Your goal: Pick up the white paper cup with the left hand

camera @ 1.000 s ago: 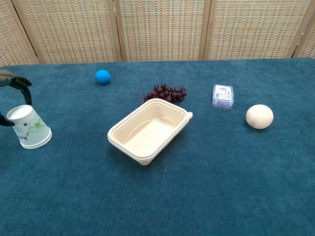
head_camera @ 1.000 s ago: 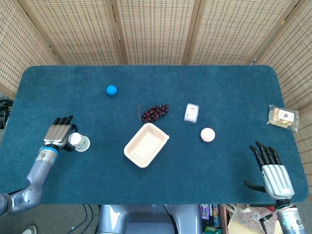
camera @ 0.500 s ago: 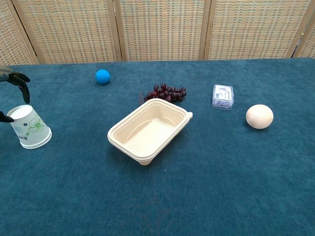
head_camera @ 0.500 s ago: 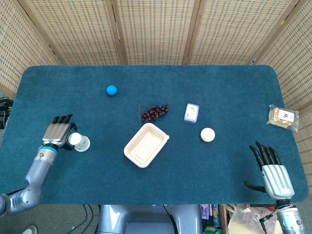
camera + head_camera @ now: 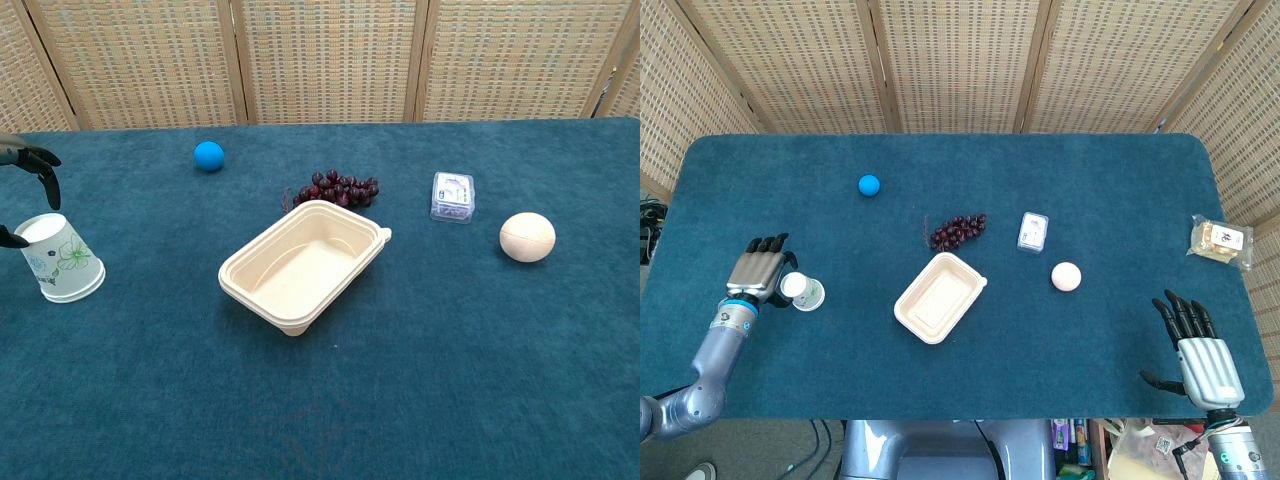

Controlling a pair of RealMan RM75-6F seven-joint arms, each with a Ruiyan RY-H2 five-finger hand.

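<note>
White paper cup (image 5: 801,291) just right of left robot hand (image 5: 758,272)

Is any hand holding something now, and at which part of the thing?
Nothing is held. The left hand is beside the white paper cup with fingers apart; the right hand is open above the table.

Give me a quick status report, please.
Left hand open beside white paper cup, not gripping. Right hand open, idle. Nothing in the way.

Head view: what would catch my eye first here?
Probably the left hand at the table's left edge, fingers spread beside the upside-down white paper cup. Next, the cream food tray in the middle, with dark grapes just behind it.
</note>
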